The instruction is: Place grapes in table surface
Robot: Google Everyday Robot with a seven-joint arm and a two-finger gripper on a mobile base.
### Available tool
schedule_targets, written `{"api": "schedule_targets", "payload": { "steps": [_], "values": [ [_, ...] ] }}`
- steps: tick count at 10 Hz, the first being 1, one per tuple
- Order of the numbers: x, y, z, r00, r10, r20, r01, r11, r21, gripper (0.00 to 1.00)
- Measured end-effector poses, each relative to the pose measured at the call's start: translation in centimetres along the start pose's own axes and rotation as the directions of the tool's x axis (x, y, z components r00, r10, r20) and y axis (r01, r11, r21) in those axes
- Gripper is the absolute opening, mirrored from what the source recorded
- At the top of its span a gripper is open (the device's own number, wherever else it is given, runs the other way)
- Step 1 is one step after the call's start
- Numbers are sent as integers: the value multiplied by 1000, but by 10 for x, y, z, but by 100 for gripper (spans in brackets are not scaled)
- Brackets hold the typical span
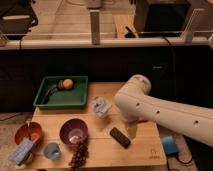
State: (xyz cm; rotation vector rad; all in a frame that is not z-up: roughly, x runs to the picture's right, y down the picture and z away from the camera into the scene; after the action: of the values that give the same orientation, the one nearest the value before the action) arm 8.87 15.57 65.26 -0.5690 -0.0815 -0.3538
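Grapes (79, 154) lie at front edge of table surface (107, 150), just in front of purple bowl (74, 131), w/ blue cup (51, 150) near. Black bar (120, 137) mid-table. Gripper (131, 124) prob. tucked under the white arm over table centre, well apart from grapes; open or closed: can't tell, no object seen in it. Green tray (47, 102) at back. Step looks like reach: approach from above, grip across bunch's narrow axis, keep off bowl rim + cup.

green tray (60, 105) holds orange fruit (67, 83) | purple bowl (73, 131) | red bowl (28, 133) | blue cup (52, 150) | crumpled pale packet (101, 106) | black bar (120, 137) | blue box off right edge
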Motion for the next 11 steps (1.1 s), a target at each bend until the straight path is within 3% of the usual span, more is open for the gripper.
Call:
{"api": "schedule_targets", "payload": {
  "steps": [5,11],
  "values": [
    [-53,-11,8,991,-137,-14,137,991,4,80],
    [-107,-20,9,963,-268,-17,268,963,11,80]
  ]
}}
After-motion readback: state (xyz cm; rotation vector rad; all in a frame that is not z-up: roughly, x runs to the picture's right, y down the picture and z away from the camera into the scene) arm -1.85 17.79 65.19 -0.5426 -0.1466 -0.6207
